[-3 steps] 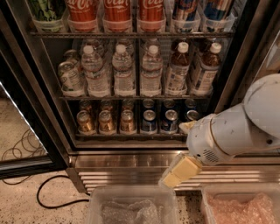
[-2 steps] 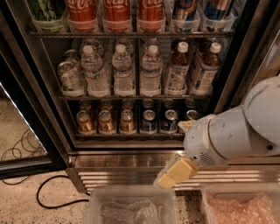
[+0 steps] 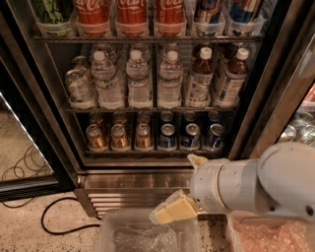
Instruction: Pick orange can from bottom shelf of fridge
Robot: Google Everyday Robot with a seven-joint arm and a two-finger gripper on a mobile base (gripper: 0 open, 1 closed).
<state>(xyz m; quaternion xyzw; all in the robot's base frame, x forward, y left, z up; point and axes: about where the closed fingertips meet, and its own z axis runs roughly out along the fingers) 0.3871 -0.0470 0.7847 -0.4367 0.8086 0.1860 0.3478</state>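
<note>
Tall display fridge [image 3: 128, 181], black frame, wire racks, ribbed steel panel at the base. Its bottom shelf [image 3: 152, 153] is a thin dark metal rack with a narrow front rail. The small short orange can [image 3: 143, 136], copper body and silver pull-tab top, stands upright at the front, third from the left, with two lookalikes to its left and more behind. The robot's gripper [image 3: 176, 208] hangs nearer, below and right of it, well apart.

Coca-Cola script on red cans [image 3: 131, 10], top rack; hand [image 3: 175, 210] low, nr fridge [image 3: 133, 181] base.

White rounded arm [image 3: 256, 187] — cream claw [image 3: 173, 188], lower centre
</note>
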